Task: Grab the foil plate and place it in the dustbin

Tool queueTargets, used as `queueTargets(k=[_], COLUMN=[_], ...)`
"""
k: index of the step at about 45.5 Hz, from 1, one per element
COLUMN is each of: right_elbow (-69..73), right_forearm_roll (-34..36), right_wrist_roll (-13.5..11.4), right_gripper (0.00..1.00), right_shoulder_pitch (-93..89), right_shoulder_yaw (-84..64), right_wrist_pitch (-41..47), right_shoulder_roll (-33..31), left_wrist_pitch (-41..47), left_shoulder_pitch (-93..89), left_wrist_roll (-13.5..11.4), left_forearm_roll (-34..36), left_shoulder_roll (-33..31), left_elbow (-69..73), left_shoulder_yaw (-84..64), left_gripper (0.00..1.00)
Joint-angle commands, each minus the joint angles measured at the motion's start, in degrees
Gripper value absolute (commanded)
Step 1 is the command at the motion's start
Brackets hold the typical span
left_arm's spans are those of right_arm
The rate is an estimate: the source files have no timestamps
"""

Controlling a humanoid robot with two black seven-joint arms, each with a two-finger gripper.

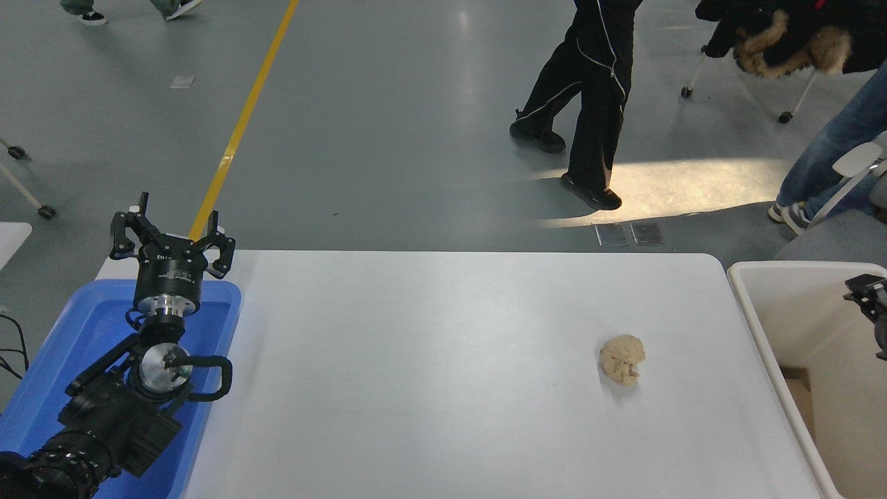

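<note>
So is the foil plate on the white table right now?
No, the white table holds a tan lumpy ball and a blue tray, and no foil plate shows on it or in the visible part of the dustbin.
</note>
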Motion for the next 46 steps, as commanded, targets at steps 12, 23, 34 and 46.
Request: queueTargets(k=[12, 23, 34, 46], right_elbow=[48.42, 68.03, 72.24, 72.24], right_forearm_roll=[-5.16, -4.46, -4.02, -1.12], right_wrist_roll=[0.07, 0.07, 0.07, 0.07], right_gripper=[1.0, 1.0, 1.0, 1.0], right_shoulder_pitch=[43.01, 62.26, 76.15, 83.28], right_shoulder_yaw=[-31.14, -34.23, -32.91, -27.82], right_wrist_pitch=[-0.2, 0.15, 4.71, 14.12], right_shoulder_roll=[5.65, 13.74, 18.14, 20.43], left_wrist_pitch=[0.0, 0.0, 0.0, 0.0], left_shoulder_pitch=[0.0, 0.09, 0.09, 0.09], left_wrist_roll=[0.06, -0.02, -0.02, -0.11], left_forearm_roll=[-0.01, -0.1, -0.1, -0.1], left_shoulder_roll=[0.01, 0.01, 0.01, 0.01], left_elbow=[0.01, 0.01, 0.01, 0.01], left_shoulder_yaw=[-0.02, -0.02, -0.02, -0.02], left_gripper=[0.99, 0.99, 0.99, 0.99])
